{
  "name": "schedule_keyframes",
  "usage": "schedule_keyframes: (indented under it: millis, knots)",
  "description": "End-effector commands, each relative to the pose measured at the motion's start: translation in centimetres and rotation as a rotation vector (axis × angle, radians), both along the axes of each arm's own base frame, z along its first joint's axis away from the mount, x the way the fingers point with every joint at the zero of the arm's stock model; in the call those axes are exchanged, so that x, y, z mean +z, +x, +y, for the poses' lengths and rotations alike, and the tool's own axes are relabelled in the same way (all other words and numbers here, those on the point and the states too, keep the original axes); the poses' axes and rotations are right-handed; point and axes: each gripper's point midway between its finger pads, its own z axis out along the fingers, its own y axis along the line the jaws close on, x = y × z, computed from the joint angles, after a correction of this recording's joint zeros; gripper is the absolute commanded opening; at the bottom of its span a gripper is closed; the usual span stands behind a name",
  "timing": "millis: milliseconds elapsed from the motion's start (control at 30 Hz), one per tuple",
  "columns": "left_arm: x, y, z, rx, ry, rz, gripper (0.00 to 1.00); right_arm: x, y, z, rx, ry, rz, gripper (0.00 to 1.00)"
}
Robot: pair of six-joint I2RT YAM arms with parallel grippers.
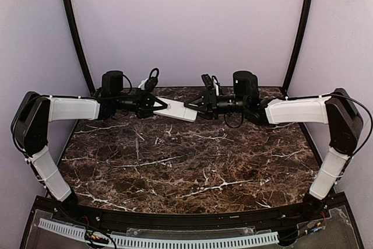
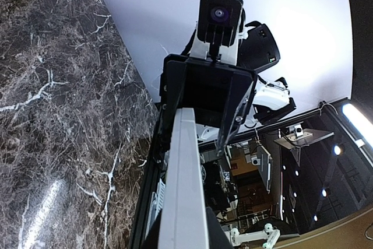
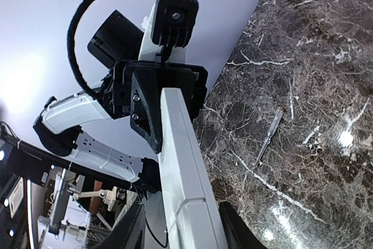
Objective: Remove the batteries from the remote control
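The white remote control (image 1: 178, 110) hangs in the air over the back of the table, between my two grippers. The left gripper (image 1: 156, 104) is shut on its left end; in the left wrist view the remote control (image 2: 185, 190) runs out from between the fingers of the left gripper (image 2: 183, 228). The right gripper (image 1: 192, 109) straddles the other end. In the right wrist view the remote control (image 3: 183, 155) has a seam across it near the right gripper (image 3: 186, 228), and a gap shows beside the left finger (image 3: 125, 231). The batteries are hidden.
A slim, clear-handled tool like a small screwdriver (image 3: 268, 135) lies on the dark marble table (image 1: 175, 167) below the remote. Purple walls close in the back and sides. A black rail (image 1: 186, 220) runs along the near edge by the arm bases.
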Motion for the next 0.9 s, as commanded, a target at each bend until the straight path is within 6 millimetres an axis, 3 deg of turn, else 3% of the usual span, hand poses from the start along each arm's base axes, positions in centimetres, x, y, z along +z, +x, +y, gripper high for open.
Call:
schedule_keyframes:
  millis: [0, 100, 400, 700, 867]
  knots:
    - [0.1, 0.8, 0.0, 0.058, 0.048, -0.042, 0.00, 1.8, -0.7, 0.9, 0.032, 0.015, -0.046, 0.53]
    - [-0.1, 0.8, 0.1, 0.062, 0.055, -0.037, 0.00, 1.3, -0.8, 0.9, 0.029, 0.005, -0.037, 0.57]
    - [-0.2, 0.9, 0.1, 0.069, 0.063, -0.042, 0.00, -1.1, 0.0, 0.8, -0.058, -0.125, -0.017, 0.54]
    - [0.1, 1.0, 0.2, 0.069, 0.052, -0.043, 0.00, -2.7, -0.1, 0.1, -0.099, -0.191, 0.004, 0.58]
    - [0.0, 1.1, 0.3, 0.073, 0.053, -0.041, 0.00, -2.9, -0.1, -0.2, -0.115, -0.207, 0.000, 0.54]
